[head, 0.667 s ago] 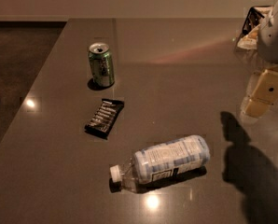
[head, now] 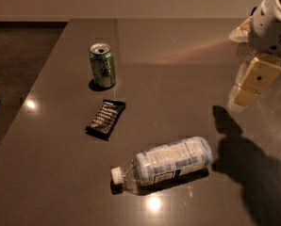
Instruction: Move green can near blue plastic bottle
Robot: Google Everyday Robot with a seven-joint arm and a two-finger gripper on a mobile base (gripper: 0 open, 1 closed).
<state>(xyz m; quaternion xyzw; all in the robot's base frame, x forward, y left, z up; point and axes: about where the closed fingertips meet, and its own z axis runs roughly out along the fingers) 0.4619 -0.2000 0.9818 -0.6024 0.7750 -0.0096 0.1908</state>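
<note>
The green can stands upright on the dark table's far left part, silver top and pull-tab facing up. The blue plastic bottle lies on its side near the front, with its white cap pointing left. The two are well apart, with a flat black snack wrapper lying between them. My gripper hangs above the table at the right edge of the view, far from the can and up and to the right of the bottle. It holds nothing that I can see.
The table's left edge runs diagonally, with dark floor beyond it. The arm's shadow falls on the table to the right of the bottle. One of my gripper's pale fingers shows at the right behind the other.
The gripper has shifted slightly left. The can, the wrapper and the bottle have not moved.
</note>
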